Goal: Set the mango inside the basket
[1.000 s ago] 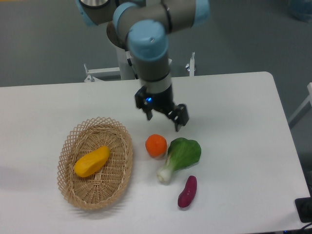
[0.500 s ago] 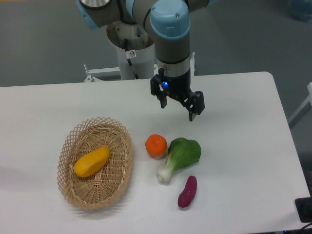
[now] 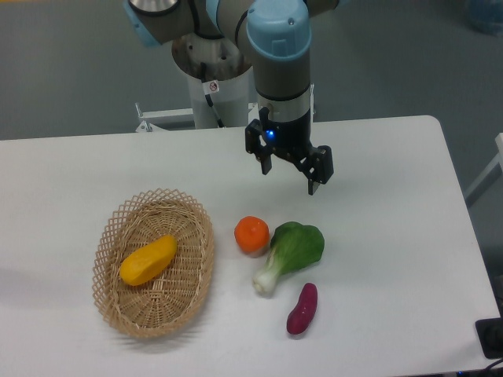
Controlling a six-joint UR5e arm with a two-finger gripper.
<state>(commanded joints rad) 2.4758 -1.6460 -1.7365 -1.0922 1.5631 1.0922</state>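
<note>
**Mango seated in basket, hand empty above table**

The mango [image 3: 148, 260] lies inside the basket [image 3: 126, 216], resting on the woven floor slightly left of centre, with its long axis running from lower left to upper right. The basket sits on the left half of the white table [image 3: 393, 220], its lattice rim fully visible all round.

To the right of the basket, apart from it, an orange [image 3: 251, 234] stands on the table. A green bok choy [image 3: 292, 251] lies just beside the orange on its right, white stem end pointing down-left. A purple sweet potato [image 3: 302, 309] lies below the bok choy, near the front edge of the table.

The hand [image 3: 290, 177] hangs above the table behind the orange and bok choy, well apart from the basket. Its two fingers are spread and grip nothing. A blue indicator light shows on the wrist
</note>
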